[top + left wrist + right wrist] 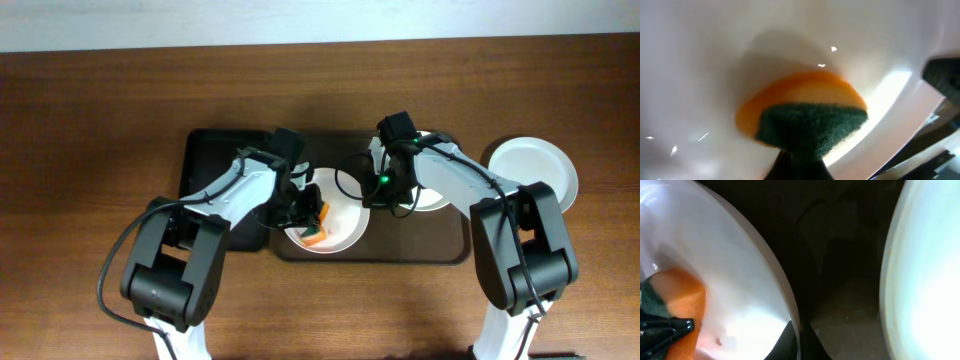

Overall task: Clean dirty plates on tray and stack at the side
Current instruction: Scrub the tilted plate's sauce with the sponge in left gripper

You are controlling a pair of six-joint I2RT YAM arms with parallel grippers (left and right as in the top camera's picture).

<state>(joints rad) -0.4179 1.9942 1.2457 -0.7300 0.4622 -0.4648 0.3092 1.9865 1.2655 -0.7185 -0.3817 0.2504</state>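
On the brown tray [442, 238], you are scrubbing a plate [346, 226] while a clean plate [540, 168] is waiting on the table [600, 285] alongside. Your left gripper [310, 218] is clenching the sponge [810, 125], your right gripper [799, 340] pinching the plate's rim; hard pressing is risking it slipping free.

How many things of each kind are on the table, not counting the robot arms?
White plates: 3
Brown tray: 1
Black tray: 1
Sponge: 1
Total: 6
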